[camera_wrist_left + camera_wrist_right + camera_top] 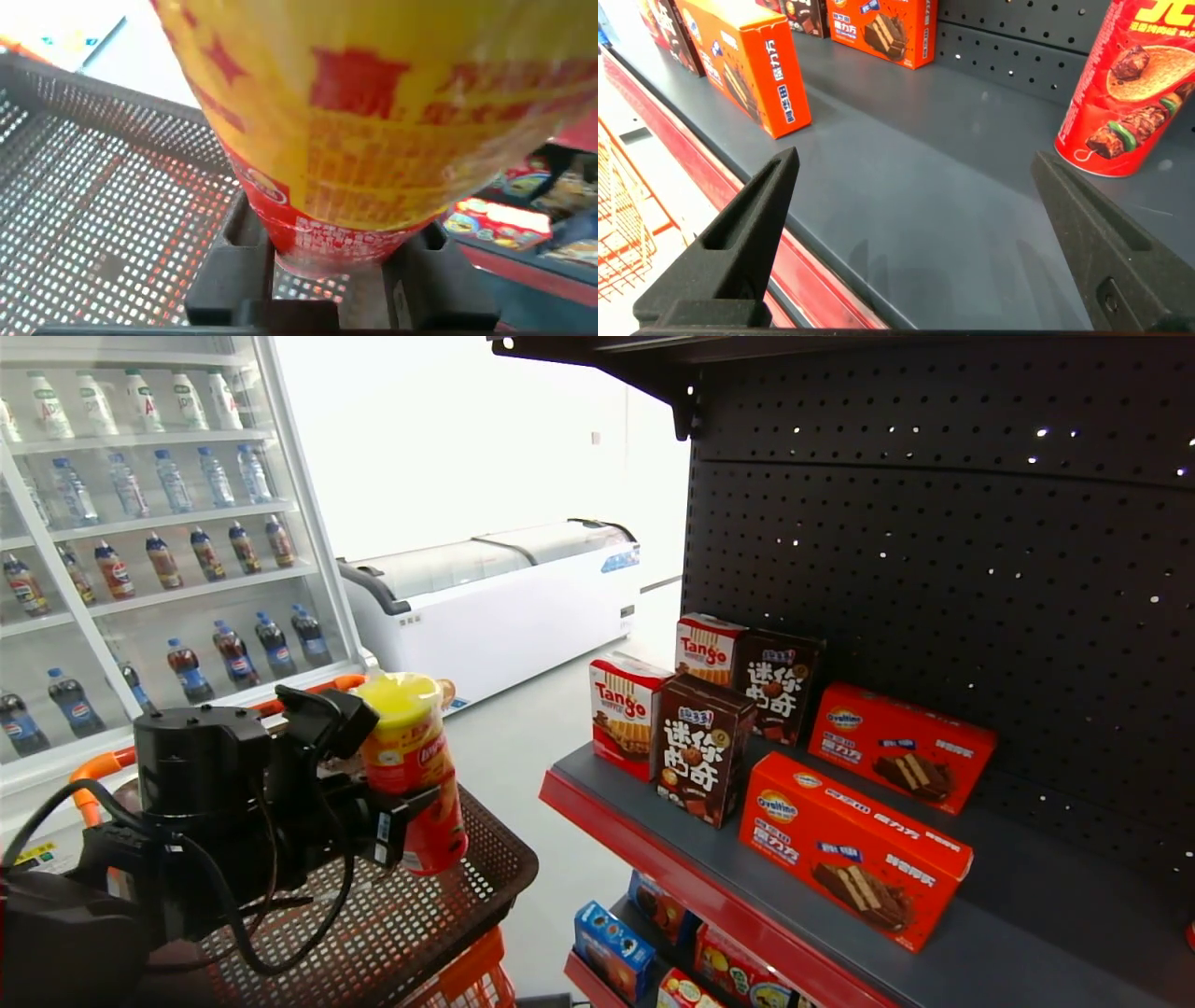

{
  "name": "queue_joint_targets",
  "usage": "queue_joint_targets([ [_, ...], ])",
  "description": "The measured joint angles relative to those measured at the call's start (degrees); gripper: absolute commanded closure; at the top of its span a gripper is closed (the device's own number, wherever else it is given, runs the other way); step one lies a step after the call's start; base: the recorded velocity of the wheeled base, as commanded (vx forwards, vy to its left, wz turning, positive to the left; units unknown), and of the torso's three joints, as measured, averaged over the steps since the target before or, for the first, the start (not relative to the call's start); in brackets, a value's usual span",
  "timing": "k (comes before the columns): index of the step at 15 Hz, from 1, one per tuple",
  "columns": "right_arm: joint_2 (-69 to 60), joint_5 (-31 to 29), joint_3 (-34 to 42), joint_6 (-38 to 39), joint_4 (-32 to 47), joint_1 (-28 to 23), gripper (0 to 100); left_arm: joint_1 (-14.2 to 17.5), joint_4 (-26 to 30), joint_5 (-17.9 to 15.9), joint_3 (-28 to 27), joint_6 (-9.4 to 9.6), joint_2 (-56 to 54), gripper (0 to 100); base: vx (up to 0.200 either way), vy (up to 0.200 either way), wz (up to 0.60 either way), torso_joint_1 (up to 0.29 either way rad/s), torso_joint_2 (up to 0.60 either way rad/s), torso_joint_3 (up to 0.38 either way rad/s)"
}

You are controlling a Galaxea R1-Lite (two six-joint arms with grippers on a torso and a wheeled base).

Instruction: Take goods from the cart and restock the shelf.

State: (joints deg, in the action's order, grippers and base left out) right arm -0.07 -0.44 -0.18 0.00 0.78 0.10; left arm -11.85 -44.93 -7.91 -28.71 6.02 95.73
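Observation:
My left gripper (392, 775) is shut on a tall red and yellow snack canister (411, 770) with a yellow lid, held upright above the cart's dark mesh basket (448, 905). In the left wrist view the canister (374, 140) stands between the two fingers (229, 271). The grey shelf board (980, 933) lies to the right, with red, brown and orange boxes on it. My right gripper (915, 233) is open just above the bare shelf board (924, 205), with a red canister (1130, 93) standing beyond it by the pegboard back wall.
Two orange boxes (854, 849) stand on their long sides on the shelf, and red-white and brown boxes (700, 747) stand at its left end. Lower shelves hold more goods (616, 947). A drinks fridge (149, 541) and a chest freezer (504, 597) stand behind the cart.

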Motion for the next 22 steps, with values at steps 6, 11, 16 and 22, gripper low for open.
queue_joint_targets([
  [6, 0.0, 0.0, 0.0, 0.0, 0.0, -0.1, 0, -4.1, 10.6, -3.2, -3.2, -0.33, -12.3, 100, 0.000, 0.000, 0.00, 0.000, 0.00, 0.000],
  [11, 0.0, 0.0, 0.0, 0.0, 0.0, 0.0, 0, -4.5, 19.4, -9.9, -4.2, -3.67, -20.2, 100, 0.000, 0.000, 0.00, 0.000, 0.00, 0.000],
  [16, 0.0, 0.0, 0.0, 0.0, 0.0, 0.0, 0, -3.5, 22.8, -11.0, -6.0, -4.55, -22.7, 100, 0.000, 0.000, 0.00, 0.000, 0.00, 0.000],
  [22, 0.0, 0.0, 0.0, 0.0, 0.0, 0.0, 0, -6.4, 36.3, -10.9, -7.9, -4.25, -28.3, 100, 0.000, 0.000, 0.00, 0.000, 0.00, 0.000],
])
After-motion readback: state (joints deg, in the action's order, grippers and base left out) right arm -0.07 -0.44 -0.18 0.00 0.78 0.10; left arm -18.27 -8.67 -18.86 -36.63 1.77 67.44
